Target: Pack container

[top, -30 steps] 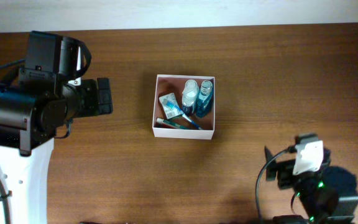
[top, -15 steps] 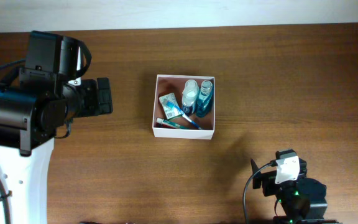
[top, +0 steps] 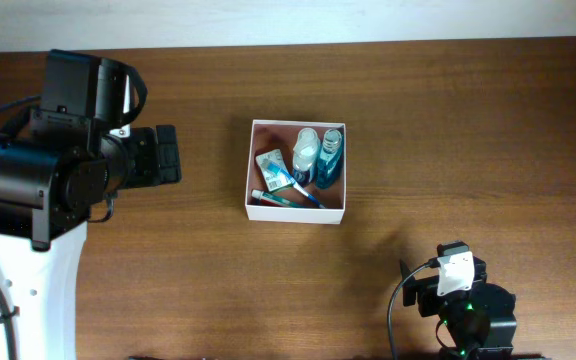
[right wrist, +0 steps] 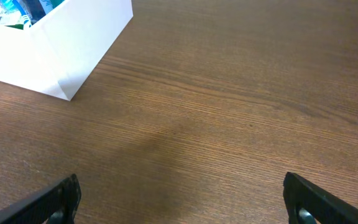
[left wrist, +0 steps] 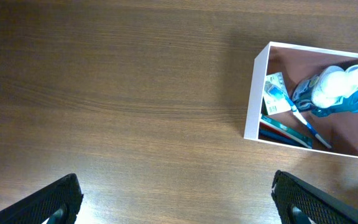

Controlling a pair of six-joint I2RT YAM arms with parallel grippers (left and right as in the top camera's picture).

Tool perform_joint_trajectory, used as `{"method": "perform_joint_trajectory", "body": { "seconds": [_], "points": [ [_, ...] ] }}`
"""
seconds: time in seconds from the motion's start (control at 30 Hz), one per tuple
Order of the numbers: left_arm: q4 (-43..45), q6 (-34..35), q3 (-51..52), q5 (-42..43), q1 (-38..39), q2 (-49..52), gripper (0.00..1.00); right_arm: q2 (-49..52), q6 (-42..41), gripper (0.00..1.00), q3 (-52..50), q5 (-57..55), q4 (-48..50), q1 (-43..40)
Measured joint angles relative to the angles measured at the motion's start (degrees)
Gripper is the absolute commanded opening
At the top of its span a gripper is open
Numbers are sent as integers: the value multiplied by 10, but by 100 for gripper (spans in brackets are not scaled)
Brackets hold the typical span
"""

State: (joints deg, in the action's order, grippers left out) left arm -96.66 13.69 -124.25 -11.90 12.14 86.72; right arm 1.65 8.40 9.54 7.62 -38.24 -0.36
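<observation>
Wood-grain table (top: 448, 130) carries the container (top: 293, 213) just twelve o'clock of centre. It looks light, thin-walled, probably crushable: pinch its three o'clock wall gently. Left and right jaws gape wide, empty.

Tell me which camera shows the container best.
The left wrist view: the container shows whole and large, with its inside open to see. Overhead shows it whole too, but smaller. The right wrist view catches only one outer corner.
</observation>
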Motion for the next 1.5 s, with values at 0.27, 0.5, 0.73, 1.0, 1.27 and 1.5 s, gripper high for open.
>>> {"method": "perform_joint_trajectory", "body": {
  "seconds": [0.27, 0.5, 0.73, 1.0, 1.27, 1.5],
  "points": [
    [0, 0, 0, 0, 0, 0, 99, 0, 0, 99, 0, 0, 0, 0],
    [0, 0, 0, 0, 0, 0, 100, 0, 0, 99, 0, 0, 0, 0],
    [3, 0, 0, -7, 0, -2, 100, 0, 0, 99, 0, 0, 0, 0],
    [264, -19, 156, 12, -29, -117, 99, 0, 0, 99, 0, 0, 1, 0],
    [463, -43, 515, 86, -100, -337, 99, -1, 0, 99, 0, 0, 2, 0],
    [517, -47, 763, 100, -125, -515, 99, -2, 0, 99, 0, 0, 2, 0]
  ]
}}
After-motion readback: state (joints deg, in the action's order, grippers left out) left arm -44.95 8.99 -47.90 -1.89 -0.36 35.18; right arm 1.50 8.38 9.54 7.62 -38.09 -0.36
